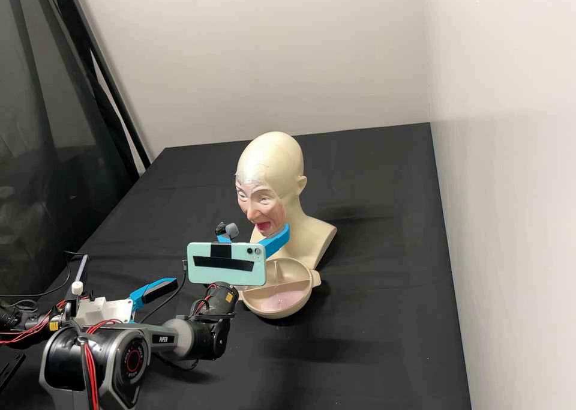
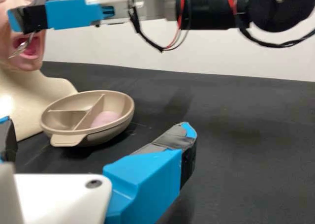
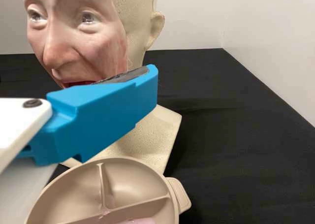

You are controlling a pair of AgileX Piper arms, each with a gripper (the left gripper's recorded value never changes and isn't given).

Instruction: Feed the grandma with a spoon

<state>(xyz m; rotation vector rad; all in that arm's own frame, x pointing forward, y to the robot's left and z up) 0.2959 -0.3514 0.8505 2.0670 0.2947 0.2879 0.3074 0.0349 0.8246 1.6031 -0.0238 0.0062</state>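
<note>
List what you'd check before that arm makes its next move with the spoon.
1. Position: spoon at the open mouth of grandma: ok.
2. Grip: hold of right gripper on spoon: cannot tell.
3. Load: anything on spoon: cannot tell.
4. Supply: bowl upright before grandma, pink food in one compartment: ok.
5. Other arm: left gripper open, low over the bench, apart from bowl: ok.

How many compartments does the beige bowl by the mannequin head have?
3. In the divided bowl, two smaller compartments sit side by side nearest the mannequin head; one larger compartment, away from the head, holds pink food.
</note>
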